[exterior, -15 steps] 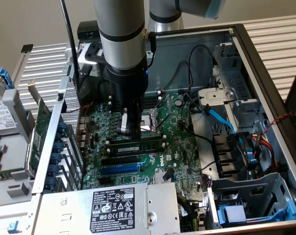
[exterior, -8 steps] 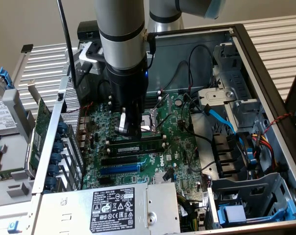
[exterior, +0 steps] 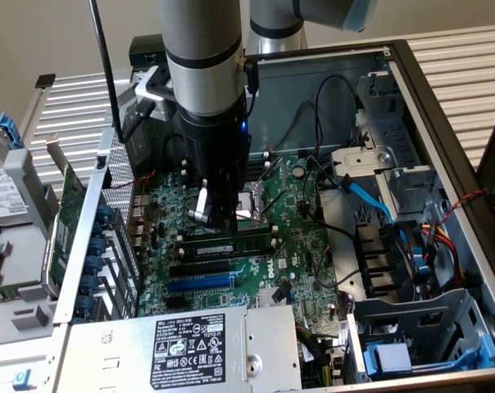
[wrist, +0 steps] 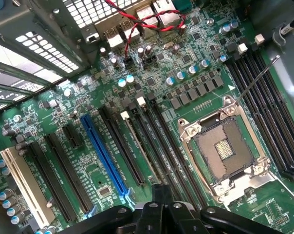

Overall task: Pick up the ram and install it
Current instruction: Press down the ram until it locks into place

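A pale wall sits behind a slatted metal table (exterior: 75, 106) that runs across the upper left and upper right of the exterior view. An open desktop computer case (exterior: 444, 123) lies on it and takes up most of the frame. The grey robot arm (exterior: 202, 57) comes down from the top centre into the case. A silver power supply (exterior: 190, 348) with a black and white label fills the lower middle. At the far left edge a hard drive (exterior: 6, 192) lies outside the case, with a green expansion card (exterior: 67, 209) standing on edge just beside the case wall.

The green motherboard (exterior: 305, 205) covers the case floor at the centre. Its empty CPU socket (exterior: 252, 206) (wrist: 225, 148) lies just to the exterior view's right of the gripper (exterior: 217, 223) (wrist: 159, 195). A blue expansion slot (exterior: 200, 282) (wrist: 104, 153) runs below centre, and a blue flat cable (exterior: 370, 201) crosses the right centre.

The ram (exterior: 231, 242) (wrist: 139, 146) stands on edge in a black memory slot at the centre of the exterior view, directly under the gripper. The jaws are pressed together over the stick's top edge. Whether they touch it I cannot tell. In the wrist view, red and black wires (wrist: 137, 24) loop over the board
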Available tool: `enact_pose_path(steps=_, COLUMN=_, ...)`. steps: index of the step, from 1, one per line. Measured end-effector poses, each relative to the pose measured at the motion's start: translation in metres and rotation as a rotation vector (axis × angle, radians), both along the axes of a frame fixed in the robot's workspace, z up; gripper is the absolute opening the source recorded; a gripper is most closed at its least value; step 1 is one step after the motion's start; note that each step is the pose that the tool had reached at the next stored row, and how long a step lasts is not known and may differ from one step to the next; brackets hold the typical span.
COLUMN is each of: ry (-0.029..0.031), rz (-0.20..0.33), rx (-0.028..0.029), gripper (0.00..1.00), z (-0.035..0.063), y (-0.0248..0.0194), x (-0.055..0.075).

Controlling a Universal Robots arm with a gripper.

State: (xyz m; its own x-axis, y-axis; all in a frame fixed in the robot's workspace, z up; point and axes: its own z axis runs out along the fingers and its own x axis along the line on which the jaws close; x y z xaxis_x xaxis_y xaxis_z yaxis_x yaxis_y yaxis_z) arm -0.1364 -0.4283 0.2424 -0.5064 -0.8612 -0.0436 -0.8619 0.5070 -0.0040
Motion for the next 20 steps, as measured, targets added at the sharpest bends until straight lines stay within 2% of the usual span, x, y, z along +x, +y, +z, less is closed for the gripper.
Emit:
enact_pose_path(steps=2, ry=-0.0001, rz=-0.02, rx=-0.0027, gripper=0.11, z=-0.0001, y=0.0, x=0.0001)
enact_pose_path(steps=20, ry=0.0005, rz=-0.278, rx=-0.0031, gripper=0.11, z=0.0005, y=0.0, x=0.0)
